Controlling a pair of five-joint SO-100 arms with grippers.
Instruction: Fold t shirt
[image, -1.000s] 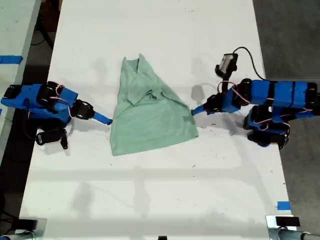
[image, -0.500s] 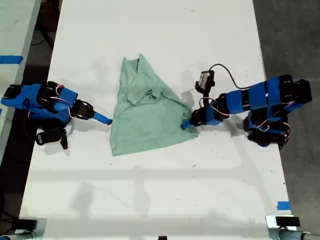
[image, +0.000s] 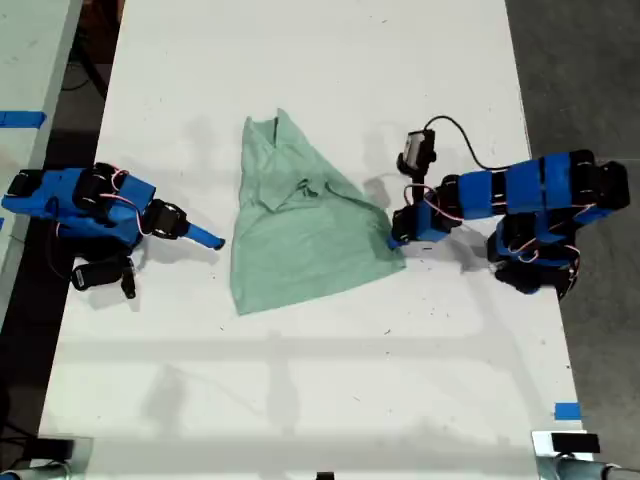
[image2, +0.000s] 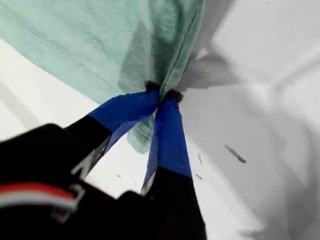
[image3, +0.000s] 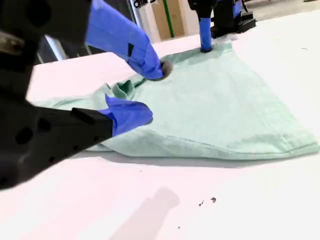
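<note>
— Where is the t shirt (image: 305, 235)?
— In the frame's centre, on the white surface (image: 300, 400). My first end effector (image2: 161, 95) pinches its edge.
— And the second end effector (image3: 147, 92)?
— Spread apart, beside the shirt.

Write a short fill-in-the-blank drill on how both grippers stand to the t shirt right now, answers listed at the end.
1. My first gripper is shut on the hem of the ____.
2. My second gripper, off the t shirt at the exterior view's left, has its jaws ____.
3. The t shirt lies on a table whose top is ____ in colour.

Missing words: t shirt; open; white
</note>
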